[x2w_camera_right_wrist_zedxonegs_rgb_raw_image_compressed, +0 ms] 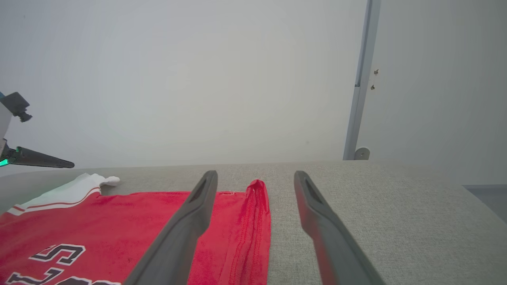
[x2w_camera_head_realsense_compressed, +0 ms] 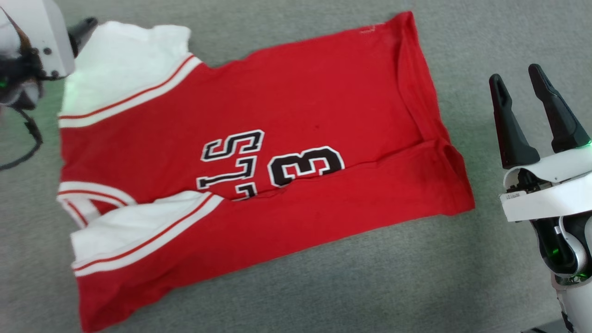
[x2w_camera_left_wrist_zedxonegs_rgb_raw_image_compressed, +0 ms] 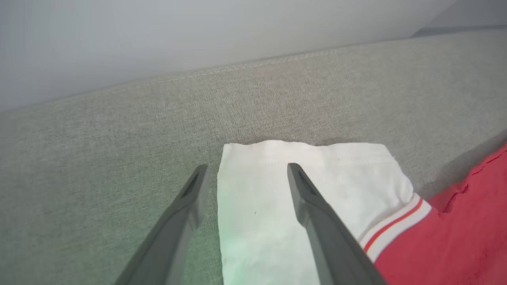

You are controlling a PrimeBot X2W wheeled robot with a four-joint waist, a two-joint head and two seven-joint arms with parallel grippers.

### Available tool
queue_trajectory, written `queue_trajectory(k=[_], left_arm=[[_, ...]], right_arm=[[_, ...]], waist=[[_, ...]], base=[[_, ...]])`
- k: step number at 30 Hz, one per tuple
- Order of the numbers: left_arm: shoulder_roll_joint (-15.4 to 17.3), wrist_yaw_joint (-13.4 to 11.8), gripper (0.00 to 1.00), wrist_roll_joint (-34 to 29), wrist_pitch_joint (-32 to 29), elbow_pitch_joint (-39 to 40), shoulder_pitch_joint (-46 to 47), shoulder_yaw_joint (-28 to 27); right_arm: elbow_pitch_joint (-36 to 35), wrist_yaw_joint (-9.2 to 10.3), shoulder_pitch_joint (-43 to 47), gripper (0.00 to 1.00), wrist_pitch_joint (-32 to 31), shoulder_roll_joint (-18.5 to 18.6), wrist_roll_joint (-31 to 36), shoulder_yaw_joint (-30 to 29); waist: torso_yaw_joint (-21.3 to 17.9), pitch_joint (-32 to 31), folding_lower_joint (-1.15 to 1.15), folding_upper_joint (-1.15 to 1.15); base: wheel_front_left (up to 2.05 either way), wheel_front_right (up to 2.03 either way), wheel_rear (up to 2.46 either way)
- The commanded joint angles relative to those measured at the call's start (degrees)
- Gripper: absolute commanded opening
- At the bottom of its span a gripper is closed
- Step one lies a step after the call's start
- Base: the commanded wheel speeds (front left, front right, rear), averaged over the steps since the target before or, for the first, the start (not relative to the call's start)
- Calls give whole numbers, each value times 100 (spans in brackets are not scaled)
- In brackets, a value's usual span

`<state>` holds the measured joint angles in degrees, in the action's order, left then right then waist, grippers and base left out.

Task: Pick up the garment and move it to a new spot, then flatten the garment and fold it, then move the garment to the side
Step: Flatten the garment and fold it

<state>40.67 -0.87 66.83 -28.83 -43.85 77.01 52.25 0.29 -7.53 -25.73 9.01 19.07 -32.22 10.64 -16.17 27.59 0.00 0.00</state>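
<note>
The garment (x2w_camera_head_realsense_compressed: 300, 92) lies spread on a grey fabric surface (x2w_camera_head_realsense_compressed: 416, 277), red with white sleeves and black lettering. Its near long edge is folded up over part of the lettering. My left gripper (x2w_camera_left_wrist_zedxonegs_rgb_raw_image_compressed: 247, 168) is open at the far white sleeve (x2w_camera_left_wrist_zedxonegs_rgb_raw_image_compressed: 257, 221); one finger is over the sleeve, the other over bare fabric beside it. It holds nothing. In the head view my right gripper (x2w_camera_head_realsense_compressed: 515, 74) stands open to the right of the garment's hem, apart from it. The right wrist view has the right gripper (x2w_camera_right_wrist_zedxonegs_rgb_raw_image_compressed: 255, 174) pointing past the hem corner (x2w_camera_right_wrist_zedxonegs_rgb_raw_image_compressed: 257, 190) of the garment (x2w_camera_right_wrist_zedxonegs_rgb_raw_image_compressed: 119, 213).
The grey surface (x2w_camera_left_wrist_zedxonegs_rgb_raw_image_compressed: 119, 138) ends at a seam along a pale wall (x2w_camera_right_wrist_zedxonegs_rgb_raw_image_compressed: 198, 79). A grey upright post (x2w_camera_right_wrist_zedxonegs_rgb_raw_image_compressed: 358, 99) stands behind its right part. A black cable (x2w_camera_head_realsense_compressed: 23, 138) hangs by my left wrist. Bare fabric lies right of and in front of the garment.
</note>
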Motion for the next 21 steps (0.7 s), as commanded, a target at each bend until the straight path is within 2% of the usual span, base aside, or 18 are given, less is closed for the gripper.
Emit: queue_trajectory(k=[1, 8, 14, 15, 16, 18, 21], left_arm=[[-33, 116, 100, 72, -291, -144, 132, 44], [79, 173, 100, 32, -1396, -722, 530, 271], [43, 263, 98, -19, -1756, -933, 626, 408], [8, 307, 68, 34, -1823, -946, 601, 410], [-39, 354, 43, 110, -1892, -957, 568, 393], [-94, 411, 0, 177, -1930, -968, 543, 362], [-118, 438, 0, 202, -1902, -983, 526, 359]], right_arm=[[-47, 9, -8, 100, 11, -49, -41, 15], [-144, 9, -95, 100, -16, -56, -83, 212], [-117, 9, -169, 100, -16, 5, -121, 317], [-108, 9, -190, 100, -12, 19, -127, 325], [-104, 9, -223, 100, -26, 30, -140, 343], [-85, 9, -310, 100, -108, 102, -121, 404], [-40, 9, -482, 100, -334, 176, -151, 521]], waist=[[-260, 233, 0, 0], [-466, 371, 0, 0], [-503, 489, 0, 0], [-493, 499, 0, 0], [-480, 506, 0, 0], [-454, 511, 0, 0], [-439, 494, 0, 0]], base=[[0, 0, 0], [0, 0, 0], [0, 0, 0], [0, 0, 0], [0, 0, 0], [0, 0, 0], [0, 0, 0]])
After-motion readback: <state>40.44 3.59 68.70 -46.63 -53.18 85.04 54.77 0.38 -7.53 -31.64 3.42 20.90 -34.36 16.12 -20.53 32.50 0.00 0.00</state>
